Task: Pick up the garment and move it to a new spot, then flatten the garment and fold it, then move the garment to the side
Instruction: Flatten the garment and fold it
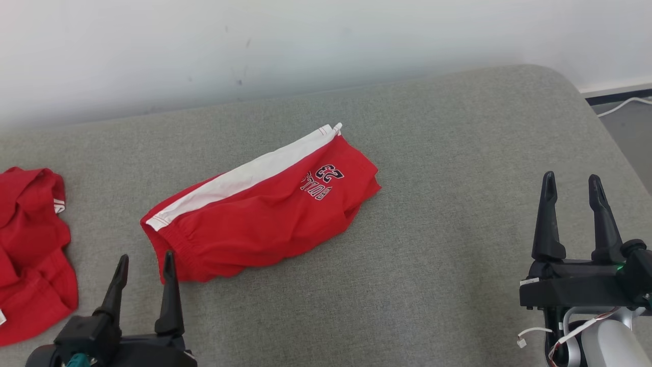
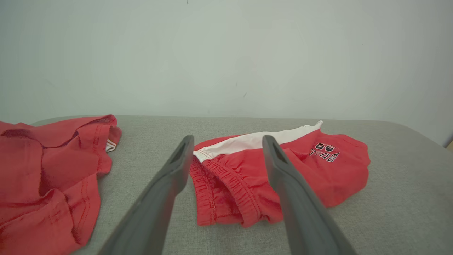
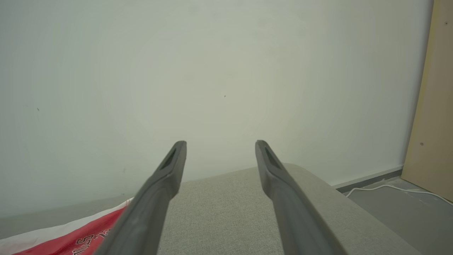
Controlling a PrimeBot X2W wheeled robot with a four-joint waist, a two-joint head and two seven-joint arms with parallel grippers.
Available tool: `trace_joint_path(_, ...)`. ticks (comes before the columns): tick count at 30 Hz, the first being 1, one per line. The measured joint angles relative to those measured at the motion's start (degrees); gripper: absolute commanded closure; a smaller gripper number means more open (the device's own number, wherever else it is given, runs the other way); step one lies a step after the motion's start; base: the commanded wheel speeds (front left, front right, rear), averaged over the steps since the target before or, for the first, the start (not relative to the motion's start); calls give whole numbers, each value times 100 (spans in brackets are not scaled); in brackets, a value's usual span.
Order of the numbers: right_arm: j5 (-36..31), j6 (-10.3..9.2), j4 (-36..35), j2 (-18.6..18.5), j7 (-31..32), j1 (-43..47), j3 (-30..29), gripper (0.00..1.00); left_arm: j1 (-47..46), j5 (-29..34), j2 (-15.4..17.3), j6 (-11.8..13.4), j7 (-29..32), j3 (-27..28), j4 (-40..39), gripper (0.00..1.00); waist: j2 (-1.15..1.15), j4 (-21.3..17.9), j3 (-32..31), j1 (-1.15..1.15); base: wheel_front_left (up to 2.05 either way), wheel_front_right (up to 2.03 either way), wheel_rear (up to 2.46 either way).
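Observation:
A garment, red shorts (image 1: pixel 254 219) with a white side stripe and black lettering, lies folded over itself mid-surface on the grey cushion (image 1: pixel 458 153). My left gripper (image 1: pixel 145 256) hovers open just before its waistband end, one finger tip overlapping the hem. In the left wrist view the shorts (image 2: pixel 318 173) lie just beyond my open left gripper (image 2: pixel 228 139). My right gripper (image 1: pixel 571 177) stands open far to the right, apart from the cloth. In the right wrist view, the right gripper (image 3: pixel 220 142) is empty and a corner of the shorts (image 3: pixel 70 237) shows at lower left.
A second red garment (image 1: pixel 30 255) lies crumpled at the cushion's left edge, also in the left wrist view as a red heap (image 2: pixel 46 170). A white wall (image 1: pixel 305 46) backs the cushion. A white cable (image 1: pixel 624 104) runs on the floor at right, beside a wooden panel (image 3: pixel 435 106).

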Motion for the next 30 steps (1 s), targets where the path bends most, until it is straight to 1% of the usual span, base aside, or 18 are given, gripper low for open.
trace_joint_path(7,-47,40,101,-156,62,-40,52,0,-179,24,-75,-14,98,-179,141,0,0,89,124,0,0,0,0)
trace_joint_path(12,-63,68,143,-191,164,-93,126,0,-272,23,-113,-15,103,-211,246,0,0,207,185,0,0,0,0)
trace_joint_path(16,-63,145,222,-211,305,-151,209,0,-329,-8,-116,-83,234,-214,439,0,0,293,241,0,0,0,0)
trace_joint_path(20,-66,237,348,-320,541,-332,296,0,-556,-167,-120,-275,456,-309,671,0,0,362,323,0,0,0,0)
trace_joint_path(21,-94,270,381,-376,636,-419,342,0,-708,-202,-136,-369,610,-397,803,0,0,400,363,0,0,0,0)
trace_joint_path(23,-94,318,387,-397,727,-503,396,0,-816,-254,-145,-468,788,-449,943,0,0,431,408,0,0,0,0)
trace_joint_path(30,-120,344,400,-363,909,-651,532,0,-1050,-287,-144,-452,1254,-385,1317,0,0,474,611,0,0,0,0)
